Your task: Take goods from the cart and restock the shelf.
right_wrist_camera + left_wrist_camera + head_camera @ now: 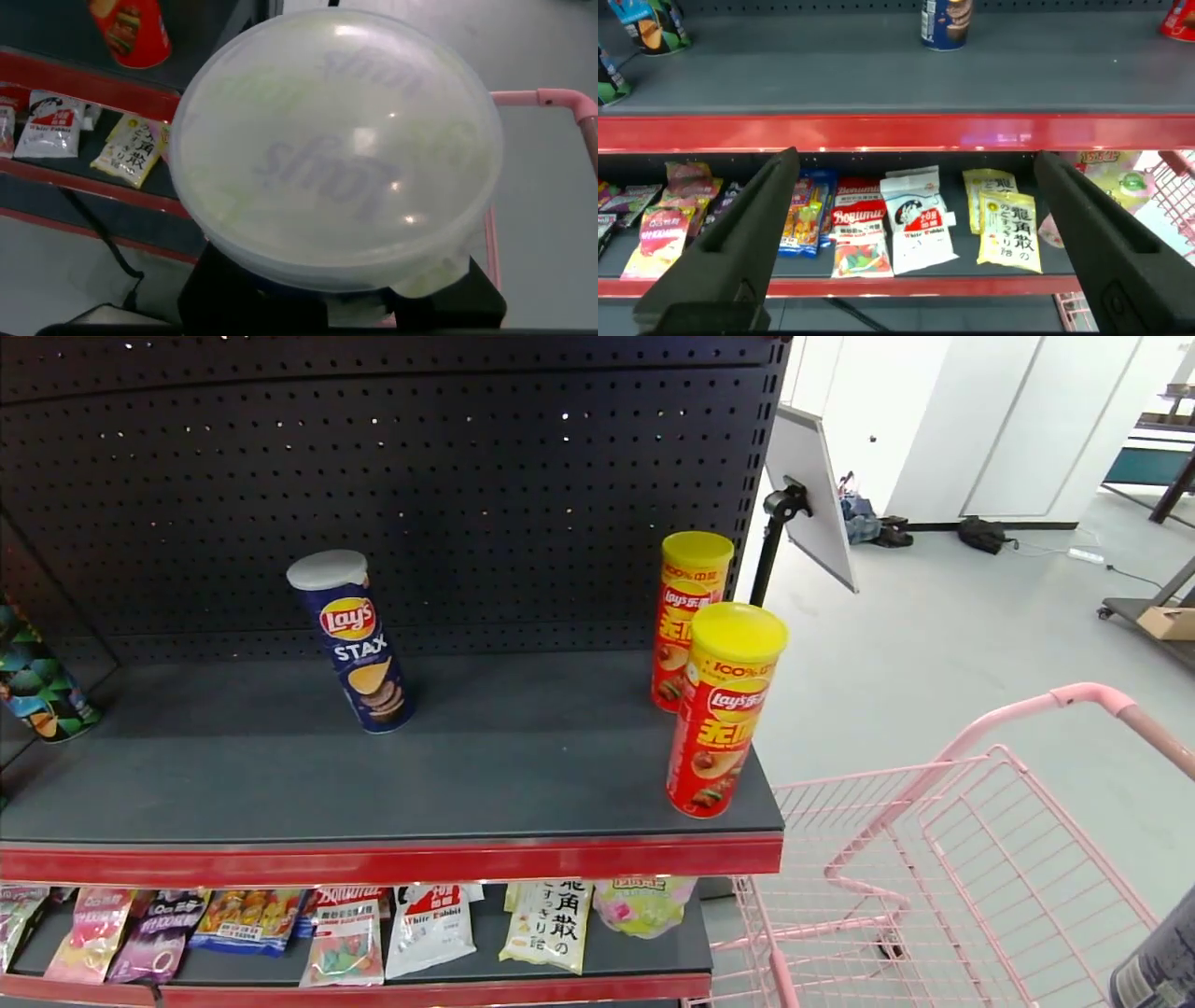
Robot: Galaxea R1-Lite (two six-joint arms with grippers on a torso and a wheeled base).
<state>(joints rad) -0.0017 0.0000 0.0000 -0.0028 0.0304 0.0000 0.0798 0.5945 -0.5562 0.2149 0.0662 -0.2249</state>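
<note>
One blue can (pixel 359 644) stands left of centre on the shelf (pixel 392 784); left gripper (pixel 915 163) gapes, right gripper (pixel 280 308) clamps a clear-lidded can (pixel 336 149).

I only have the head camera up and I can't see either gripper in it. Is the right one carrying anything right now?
Observer: Yes. The right gripper holds a can, with its clear plastic lid facing the wrist camera.
Operator: Where is it relative to the cart?
Observer: The pink cart handle shows just beyond it on one side. The red can at the shelf corner is on the other.
Operator: And the left gripper?
Observer: The left gripper is open and empty, facing the snack bags on the lower shelf.
</note>
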